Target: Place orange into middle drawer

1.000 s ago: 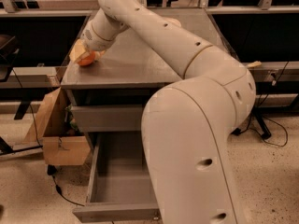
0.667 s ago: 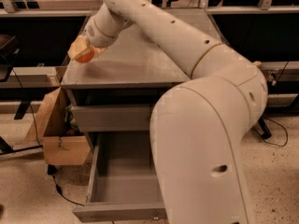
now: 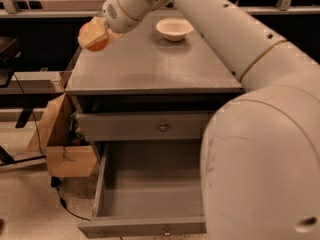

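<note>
Smooth white arm (image 3: 260, 134) fills the right side and hides the cabinet's right part. Matte grey cabinet top (image 3: 150, 69). Below the closed upper drawer (image 3: 125, 126), the middle drawer (image 3: 145, 194) stands pulled out, a deep rectangular tray. Brown cardboard box (image 3: 50, 134) at left. Shallow cream bowl (image 3: 174, 29) at rear. Gripper (image 3: 94, 34), over the top's left edge, clamps the orange (image 3: 98, 44).

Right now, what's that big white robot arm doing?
The big white robot arm has its two-finger tool shut on a small round bright-orange fruit. It holds the fruit in the air by the back left edge of the grey cabinet top. Below, the wide grey middle drawer is pulled open, and the part that shows looks empty. The upper grey drawer is shut. A shallow cream bowl sits at the back. The fruit is not yet in the drawer.
</note>
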### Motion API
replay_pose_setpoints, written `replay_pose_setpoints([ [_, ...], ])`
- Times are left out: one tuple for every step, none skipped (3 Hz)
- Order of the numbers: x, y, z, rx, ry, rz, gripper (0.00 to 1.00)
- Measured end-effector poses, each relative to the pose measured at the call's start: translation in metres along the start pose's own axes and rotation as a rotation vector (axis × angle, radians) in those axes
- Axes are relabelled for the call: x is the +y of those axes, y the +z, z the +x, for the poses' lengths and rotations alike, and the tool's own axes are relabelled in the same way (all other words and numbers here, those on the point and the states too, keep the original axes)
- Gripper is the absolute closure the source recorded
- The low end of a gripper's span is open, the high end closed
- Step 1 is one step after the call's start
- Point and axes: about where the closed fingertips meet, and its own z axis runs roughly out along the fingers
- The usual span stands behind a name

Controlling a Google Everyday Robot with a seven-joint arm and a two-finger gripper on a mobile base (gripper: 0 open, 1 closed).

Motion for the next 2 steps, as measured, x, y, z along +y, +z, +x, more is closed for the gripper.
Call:
replay_pose_setpoints([
  [0.012, -0.054, 0.025, 0.010, -0.042, -0.054, 1.00],
  [0.015, -0.101, 0.073, 0.041, -0.015, -0.098, 1.00],
])
